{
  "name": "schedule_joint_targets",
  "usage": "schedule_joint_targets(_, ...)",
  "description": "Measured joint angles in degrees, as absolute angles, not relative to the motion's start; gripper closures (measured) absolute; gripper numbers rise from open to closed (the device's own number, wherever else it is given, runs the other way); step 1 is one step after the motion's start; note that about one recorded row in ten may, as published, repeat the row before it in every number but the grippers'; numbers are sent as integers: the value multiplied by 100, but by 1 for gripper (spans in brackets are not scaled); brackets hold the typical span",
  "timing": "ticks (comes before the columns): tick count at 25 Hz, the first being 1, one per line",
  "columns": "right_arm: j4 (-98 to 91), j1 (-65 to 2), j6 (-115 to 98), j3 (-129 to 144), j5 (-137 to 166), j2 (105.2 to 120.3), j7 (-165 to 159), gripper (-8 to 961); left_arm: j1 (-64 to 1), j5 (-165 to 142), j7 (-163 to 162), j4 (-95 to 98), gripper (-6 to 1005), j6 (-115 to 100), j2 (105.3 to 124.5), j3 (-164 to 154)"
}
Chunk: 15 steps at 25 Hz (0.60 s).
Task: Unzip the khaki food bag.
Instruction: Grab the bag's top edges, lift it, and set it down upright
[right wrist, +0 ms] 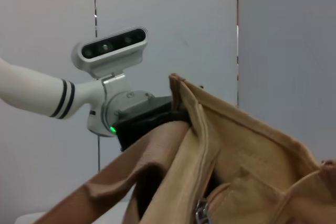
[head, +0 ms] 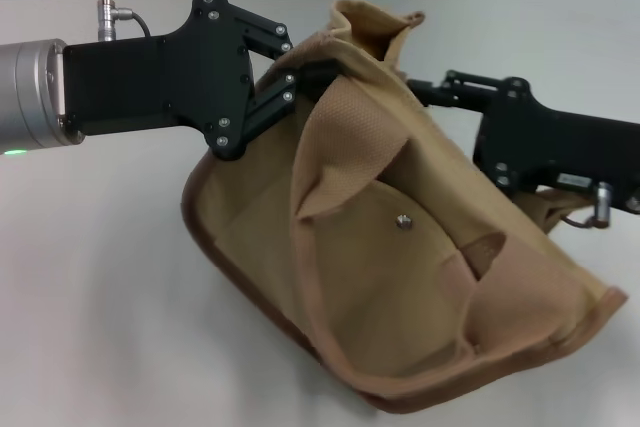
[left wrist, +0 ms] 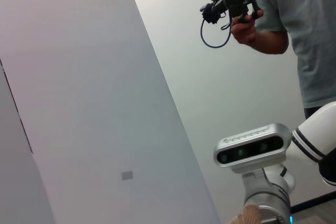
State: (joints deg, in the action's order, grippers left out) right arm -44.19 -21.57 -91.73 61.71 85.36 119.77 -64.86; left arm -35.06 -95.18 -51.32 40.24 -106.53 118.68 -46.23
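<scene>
- Left hand (head: 300, 82) reaches in from the left, fingers pinched on the upper edge of the khaki food bag (head: 400, 247), which it holds up above the table (head: 100, 297).
- Right hand (head: 425, 89) reaches the bag's top from the right; its grip cannot be told.
- Right wrist view alone shows a zipper pull (right wrist: 201, 211).

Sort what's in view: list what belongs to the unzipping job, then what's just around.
Job:
- khaki food bag
- its zipper pull
- left claw, at the bag's top edge
- right claw, at the bag's top edge

Just around:
- table
- person holding a handheld device
</scene>
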Motion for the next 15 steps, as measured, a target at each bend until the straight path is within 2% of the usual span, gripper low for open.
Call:
schedule_joint_targets(4, -4389, -2158, -8858, 6602, 7928, 11980, -6326, 149, -3508, -9517, -5132, 4024, 954, -10663, 11871, -4622)
schedule_joint_targets(10, -4336, -2103, -8757, 7015, 7440, 11985, -5974, 337, -3510, -9512, -5133, 4025, 954, -10664, 11874, -4623)
schedule_joint_targets(13, -4353, -2099, -8795, 7205, 7478, 11961, -5777, 498, -3511, -9513, -5133, 4025, 953, -10662, 11874, -4632)
schedule_joint_targets(15, -4369, -2049, -8820, 7275, 7503, 11956, -5541, 525, -3512, -9513, -5133, 4025, 953, -10659, 11872, -4632)
